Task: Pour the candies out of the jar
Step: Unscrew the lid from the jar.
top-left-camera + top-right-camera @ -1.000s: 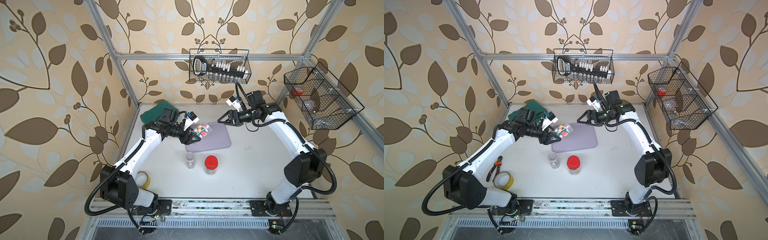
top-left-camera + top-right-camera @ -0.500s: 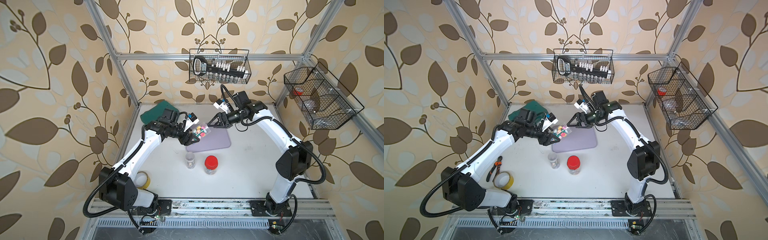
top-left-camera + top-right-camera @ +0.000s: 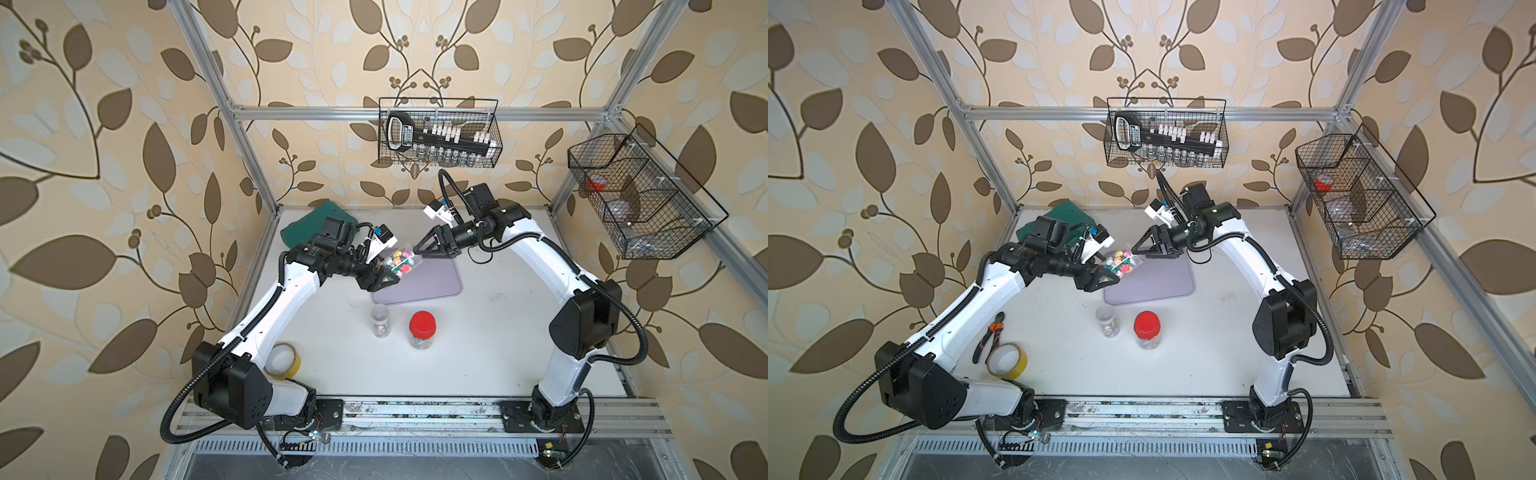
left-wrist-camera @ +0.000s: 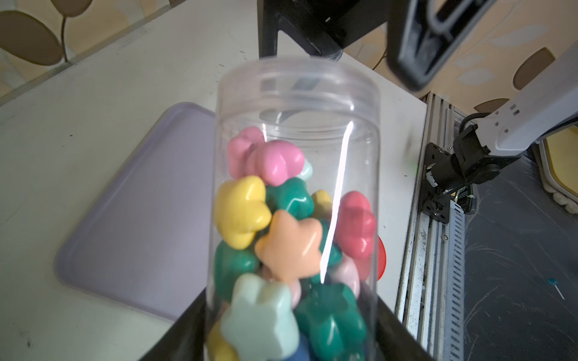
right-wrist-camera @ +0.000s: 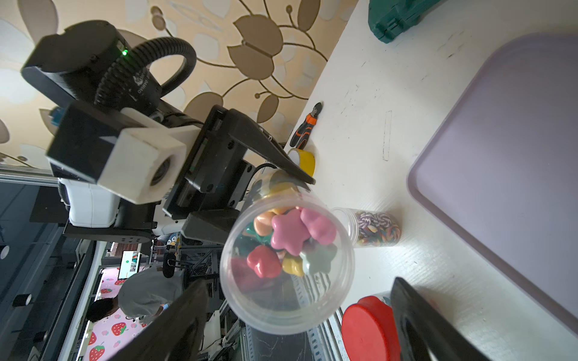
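Nearest to the arm bases, on the white table, lie a yellow tape roll and orange-handled pliers. They are well apart from the work, so I think they play no part in it. A little further stand two upright jars, just beside each other. One is a small closed jar with striped swirl lollipops at the bottom, the other a jar with a red lid. Behind them lies the lilac tray, flat and bare, probably put there to catch what is poured. Above its near left corner the left gripper is clamped on the lower body of the clear candy jar, and the fingers press on both sides of it. The jar has a clear lid on and is tilted, with its mouth toward the right arm. The candies are glossy flower-shaped pieces in pink, yellow, peach, dark green and pale mint. They sit packed toward the base, the part near the rim is empty, and none has fallen out. For me the pouring is not yet begun; the lid must come off first. The right gripper is at the mouth with its jaws spread wide, one on each side of the rim and not touching it, perhaps to steady the jar. Further back lies a dark green case, and wire baskets hang on the walls.
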Robot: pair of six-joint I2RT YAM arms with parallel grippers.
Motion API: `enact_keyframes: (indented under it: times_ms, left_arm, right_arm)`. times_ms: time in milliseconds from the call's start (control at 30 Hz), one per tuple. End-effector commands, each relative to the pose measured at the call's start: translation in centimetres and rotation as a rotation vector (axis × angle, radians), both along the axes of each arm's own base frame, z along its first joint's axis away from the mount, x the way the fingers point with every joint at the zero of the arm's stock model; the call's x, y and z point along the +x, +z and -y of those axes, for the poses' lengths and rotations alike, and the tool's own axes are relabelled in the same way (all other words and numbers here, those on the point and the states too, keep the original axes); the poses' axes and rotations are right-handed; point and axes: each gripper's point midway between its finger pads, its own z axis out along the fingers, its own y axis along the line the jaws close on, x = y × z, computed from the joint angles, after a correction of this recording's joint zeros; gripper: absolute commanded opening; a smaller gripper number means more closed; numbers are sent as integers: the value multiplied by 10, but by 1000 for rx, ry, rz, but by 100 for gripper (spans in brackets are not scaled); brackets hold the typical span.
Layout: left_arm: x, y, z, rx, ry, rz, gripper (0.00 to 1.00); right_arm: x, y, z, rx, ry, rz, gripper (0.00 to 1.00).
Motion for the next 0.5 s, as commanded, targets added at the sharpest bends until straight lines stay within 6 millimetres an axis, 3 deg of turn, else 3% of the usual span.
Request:
enact_keyframes:
  times_ms: [0, 467]
  left_arm:
    - [-9, 47, 11, -96, -60, 99, 65]
    - [-12, 51, 15, -121, -79, 87, 66]
  right_arm:
    - [-2, 7, -6, 37, 31, 7, 87]
    - [-2, 9, -11, 48, 46, 17, 81]
